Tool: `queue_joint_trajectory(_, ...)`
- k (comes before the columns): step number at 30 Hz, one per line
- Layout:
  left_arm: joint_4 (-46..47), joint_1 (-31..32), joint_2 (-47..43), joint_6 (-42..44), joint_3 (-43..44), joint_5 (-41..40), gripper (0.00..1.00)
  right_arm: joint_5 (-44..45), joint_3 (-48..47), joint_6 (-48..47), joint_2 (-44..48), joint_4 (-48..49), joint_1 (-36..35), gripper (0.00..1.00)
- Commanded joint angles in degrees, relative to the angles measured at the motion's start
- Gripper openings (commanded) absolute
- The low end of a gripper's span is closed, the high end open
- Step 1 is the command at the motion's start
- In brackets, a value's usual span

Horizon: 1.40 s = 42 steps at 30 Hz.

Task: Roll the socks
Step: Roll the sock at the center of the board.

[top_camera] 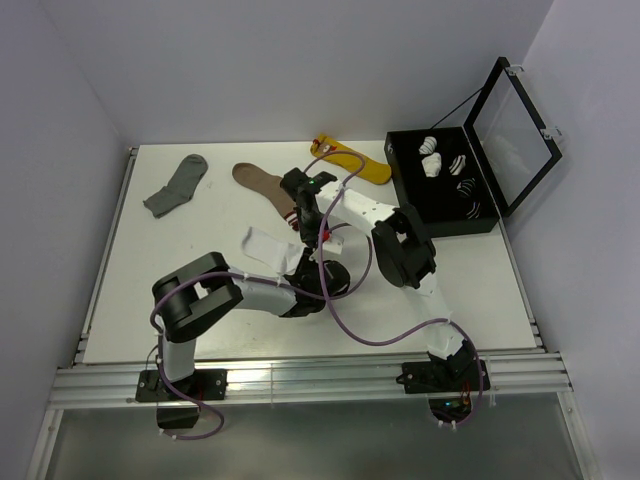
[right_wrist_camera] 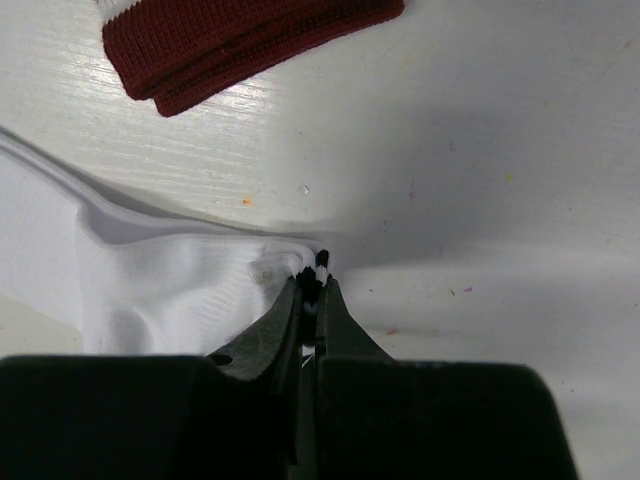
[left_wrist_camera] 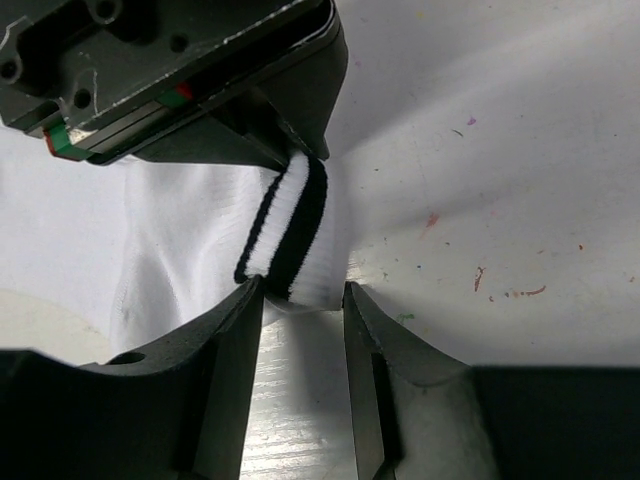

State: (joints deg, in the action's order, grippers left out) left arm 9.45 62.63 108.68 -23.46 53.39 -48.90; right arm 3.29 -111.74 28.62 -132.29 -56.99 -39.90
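A white sock (top_camera: 262, 243) lies at the table's middle, left of both grippers. Its cuff (left_wrist_camera: 290, 235) has two dark stripes and is bunched into a narrow upright band. My right gripper (right_wrist_camera: 315, 282) comes down from above and is shut on that cuff, with black-and-white fabric pinched at its tips. Its dark body (left_wrist_camera: 180, 70) fills the top of the left wrist view. My left gripper (left_wrist_camera: 300, 300) is low over the table with its jaws apart. The cuff's lower end sits just between its fingertips (left_wrist_camera: 245, 325). White sock fabric (right_wrist_camera: 170, 290) spreads away to the left.
A brown sock (top_camera: 262, 183) with a maroon cuff (right_wrist_camera: 240, 40) lies just behind the grippers. A grey sock (top_camera: 177, 185) lies back left and a yellow sock (top_camera: 350, 160) back centre. A black box (top_camera: 400, 180) holding rolled socks stands at the right, lid (top_camera: 515, 135) raised.
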Motion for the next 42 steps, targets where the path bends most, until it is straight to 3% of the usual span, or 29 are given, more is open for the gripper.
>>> queue_joint_trajectory(1,-4.09,-0.23,2.14,-0.62,0.67,-0.93,0.43,-2.15,-0.05,-0.23,-2.71,-0.4,-0.18,0.0)
queue_joint_trajectory(7,-3.66,1.08,-0.75,-0.1,-0.47,-3.74,0.45,-2.32,0.47,-0.32,-2.45,-0.23,-0.18,0.0)
queue_joint_trajectory(16,3.99,3.55,-6.64,8.87,-2.58,-2.86,0.46,-2.76,0.74,-0.58,-1.92,0.13,-0.09,0.0)
queue_joint_trajectory(23,6.54,3.55,-4.72,14.05,-1.53,-2.86,0.46,-3.03,1.26,-0.58,-1.66,0.39,0.0,0.0)
queue_joint_trajectory(35,8.03,1.88,0.39,15.9,0.23,-3.21,0.46,-3.03,1.44,-0.76,-1.39,0.48,0.0,0.0)
queue_joint_trajectory(42,9.96,2.14,-2.51,17.04,-0.47,-3.04,0.45,-3.03,1.62,-0.85,-1.31,0.74,0.0,0.0)
